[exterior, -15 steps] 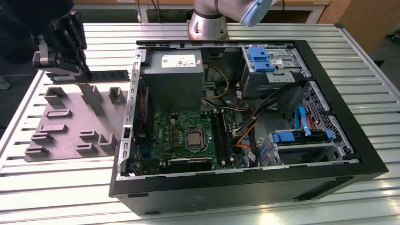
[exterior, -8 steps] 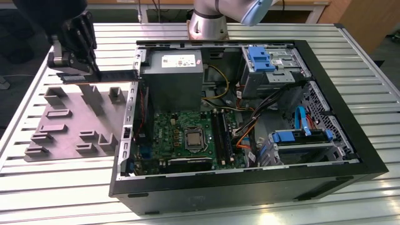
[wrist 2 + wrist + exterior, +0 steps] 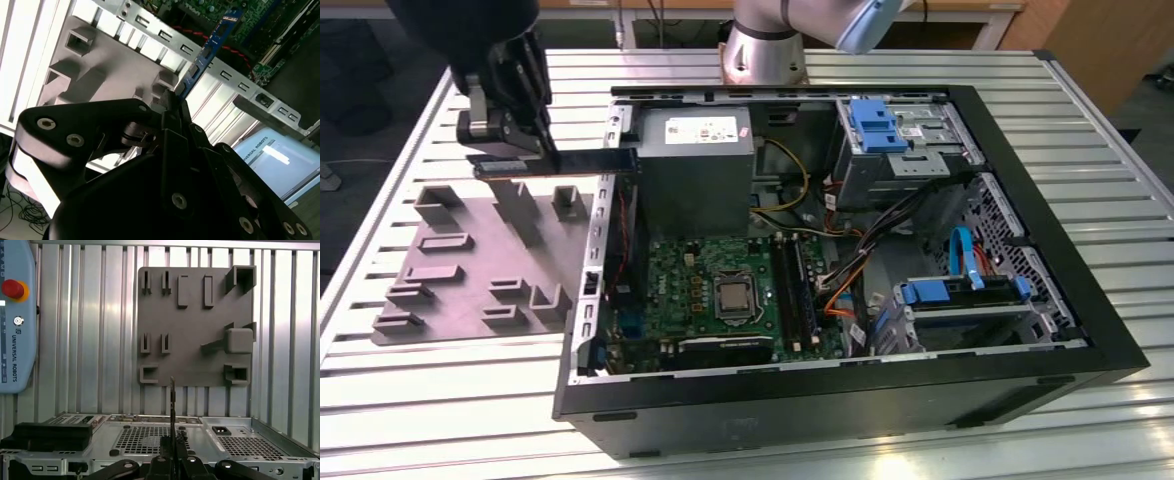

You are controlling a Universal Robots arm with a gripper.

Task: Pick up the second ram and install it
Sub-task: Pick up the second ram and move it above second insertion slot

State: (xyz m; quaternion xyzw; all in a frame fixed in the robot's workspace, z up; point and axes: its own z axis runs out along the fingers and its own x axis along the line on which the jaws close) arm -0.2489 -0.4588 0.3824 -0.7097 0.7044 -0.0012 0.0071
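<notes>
**A:** Start at the exterior view's left. What is there?

**B:** The grey fixture plate (image 3: 467,265) lies on the slatted table (image 3: 454,400), at nine o'clock from the open computer case (image 3: 854,400). Over the plate's far edge, at about ten o'clock in the picture, the gripper (image 3: 507,160) has its fingers clamped on the second ram (image 3: 594,162). It holds the second ram level, with the free end pointing to three o'clock and reaching about as far as the case wall.

**A:** Which step is that?

**B:** I'd judge the pick-up done and the carry in hand. The second ram is off the plate and nowhere near seated. The motherboard (image 3: 720,285) lies inside the case, and its long black memory sockets (image 3: 794,290) sit at roughly four o'clock from the free end.

**A:** What does installing it call for?

**B:** Alignment, as I read it. The sockets run twelve to six and the second ram lies nine to three, so it must be turned parallel and set contact edge down over a free socket. I can't quite tell whether one socket is already filled.

**A:** What do the wrist views add?

**B:** The second wrist view gives the second ram's blue face (image 3: 210,45), rising from the fingers across the case's metal rim (image 3: 235,85). The first wrist view gives it edge-on (image 3: 172,400), straight in the grip. It also takes in a teach pendant (image 3: 15,340) with a red stop button (image 3: 12,289).
</notes>
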